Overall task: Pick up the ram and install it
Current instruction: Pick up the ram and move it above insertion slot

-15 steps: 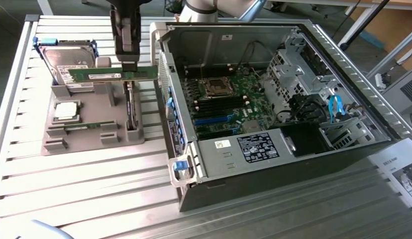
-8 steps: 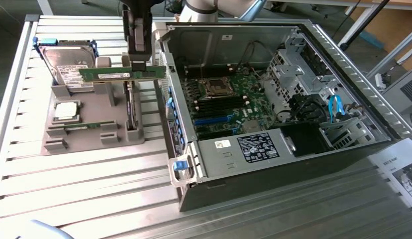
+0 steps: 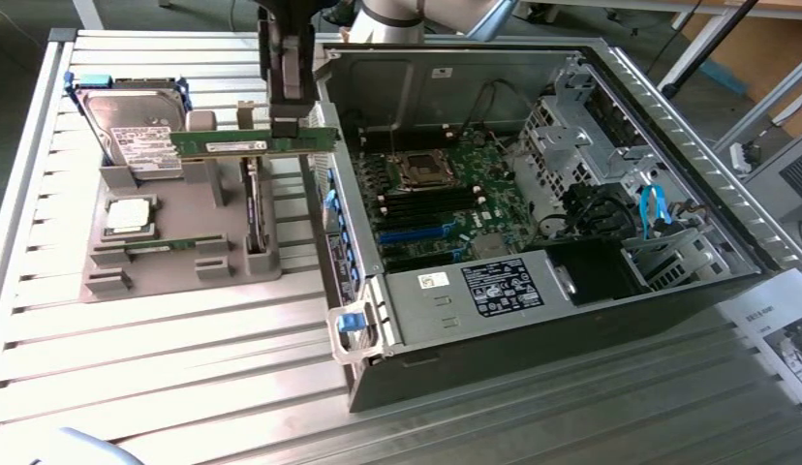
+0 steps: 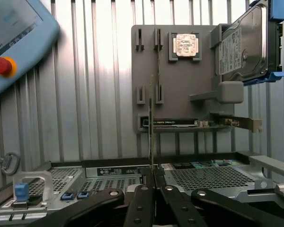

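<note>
Ram point(image 3: 227, 144) hangs level in the air, its long side running left to right in the exterior view, pinched on its broad faces by the gripper point(image 3: 288, 129). The jaws are drawn together on the stick, at a spot nearer its right end than its left. The arm point(image 3: 288, 48) drops straight down from the far edge of the scene, with the gripper pointing at the table point(image 3: 181, 358).

The stick floats above the grey holder point(image 3: 169, 257), over its far right part, and just beside the left wall of the open case point(image 3: 543, 300). It touches neither.

On the holder, a hard drive point(image 3: 137, 136) stands upright at the far left and a silver processor point(image 3: 127, 216) lies flat nearer the camera. The motherboard point(image 3: 440, 189) lies exposed inside the case, to the exterior view's right of the stick.

From the wrist, the stick shows edge-on as a thin line rising from between the black fingers point(image 4: 143, 201), with a blue pendant point(image 4: 14, 42) lying on the table beyond.
</note>
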Robot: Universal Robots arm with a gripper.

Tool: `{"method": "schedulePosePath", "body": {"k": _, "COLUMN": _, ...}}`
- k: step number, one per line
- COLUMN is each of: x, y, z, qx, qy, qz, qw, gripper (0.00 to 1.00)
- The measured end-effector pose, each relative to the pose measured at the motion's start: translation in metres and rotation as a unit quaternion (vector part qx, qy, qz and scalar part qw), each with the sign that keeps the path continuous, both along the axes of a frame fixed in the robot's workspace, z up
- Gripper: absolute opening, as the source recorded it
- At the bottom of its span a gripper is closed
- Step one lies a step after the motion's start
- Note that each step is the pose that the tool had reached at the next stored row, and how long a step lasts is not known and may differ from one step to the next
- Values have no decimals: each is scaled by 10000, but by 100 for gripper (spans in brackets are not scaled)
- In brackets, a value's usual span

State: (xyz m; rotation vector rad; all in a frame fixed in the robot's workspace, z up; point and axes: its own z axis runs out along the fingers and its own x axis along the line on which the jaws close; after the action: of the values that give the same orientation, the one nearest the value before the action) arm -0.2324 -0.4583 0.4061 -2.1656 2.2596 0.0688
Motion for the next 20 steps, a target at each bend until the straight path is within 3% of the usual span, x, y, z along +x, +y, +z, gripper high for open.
{"method": "schedulePosePath", "body": {"k": 20, "x": 304, "y": 0, "z": 0, "qx": 0, "qy": 0, "qz": 1, "qw": 10000, "gripper": 12}}
